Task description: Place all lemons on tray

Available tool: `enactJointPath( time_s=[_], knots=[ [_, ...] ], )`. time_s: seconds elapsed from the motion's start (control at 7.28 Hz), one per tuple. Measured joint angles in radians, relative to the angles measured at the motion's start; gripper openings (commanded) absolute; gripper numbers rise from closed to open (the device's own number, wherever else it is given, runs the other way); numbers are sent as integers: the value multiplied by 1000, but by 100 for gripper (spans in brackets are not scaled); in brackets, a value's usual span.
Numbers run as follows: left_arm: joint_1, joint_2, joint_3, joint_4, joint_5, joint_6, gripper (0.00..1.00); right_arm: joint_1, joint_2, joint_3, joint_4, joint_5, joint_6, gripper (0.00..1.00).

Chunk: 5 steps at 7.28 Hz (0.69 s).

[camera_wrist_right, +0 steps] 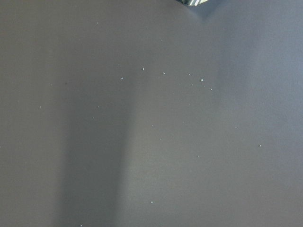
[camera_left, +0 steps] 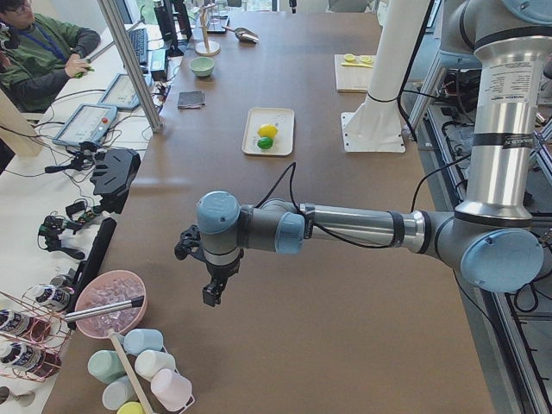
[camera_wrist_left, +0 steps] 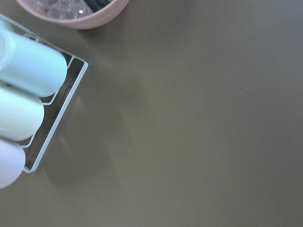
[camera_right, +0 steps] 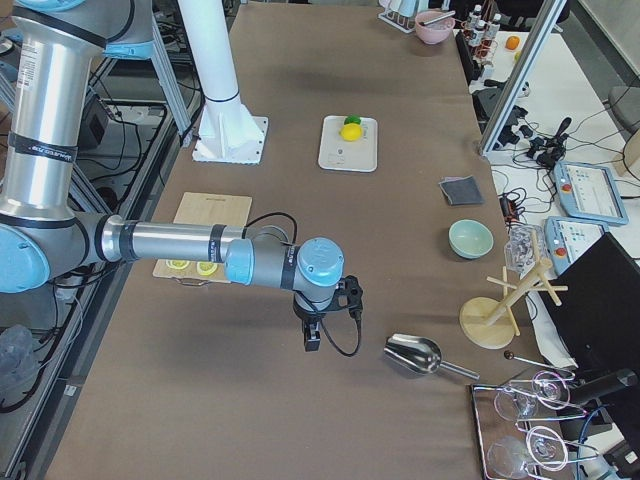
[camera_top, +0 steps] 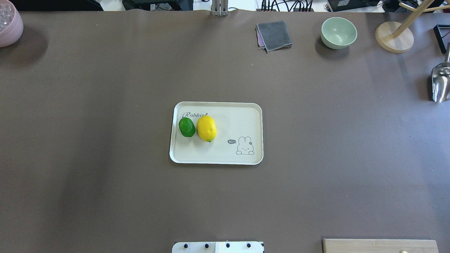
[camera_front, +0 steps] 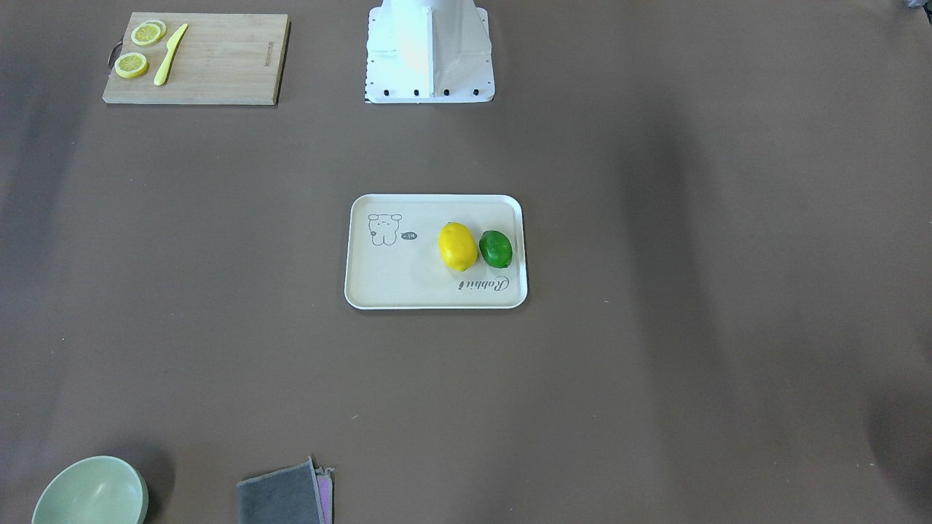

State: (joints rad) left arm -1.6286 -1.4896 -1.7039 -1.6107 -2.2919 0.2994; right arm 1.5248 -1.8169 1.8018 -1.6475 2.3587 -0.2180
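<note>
Yellow lemon, green lemon on tray, mid-frame. Probably firm, slick, rolly: pinch mid-belly. Left end effector, right end effector: open or closed, can't tell.

Around the desk: a wooden cutting board sits near one corner, on the edge at the bottom of the overhead view. Lemon slices and a yellow knife lie on it. Along the opposite edge there's a folded grey cloth near a pale green bowl, then a wooden stand toward the corner. A metal scoop lies at that end. A pink bowl sits at the other far corner, with pastel cups in a wire rack nearby.
</note>
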Motion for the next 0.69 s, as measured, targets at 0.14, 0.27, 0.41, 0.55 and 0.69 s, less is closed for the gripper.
enactJointPath(
  time_s=[0.14, 0.27, 0.41, 0.55, 0.69],
  knots=[
    [-8, 60, -46, -8, -1, 2, 99, 0, 0, 4, 0, 1, -1, 100],
    [-11, 92, -70, -12, -3, 5, 99, 0, 0, 5, 0, 2, -1, 100],
    [-12, 105, -78, -14, -3, 7, 99, 0, 1, 5, 0, 2, -1, 100],
    [-12, 110, -78, -14, -3, 8, 99, 0, 1, 5, 0, 2, -2, 100],
    [-12, 111, -75, -13, -2, 8, 99, 0, 1, 5, 1, 2, -2, 100]
  ],
)
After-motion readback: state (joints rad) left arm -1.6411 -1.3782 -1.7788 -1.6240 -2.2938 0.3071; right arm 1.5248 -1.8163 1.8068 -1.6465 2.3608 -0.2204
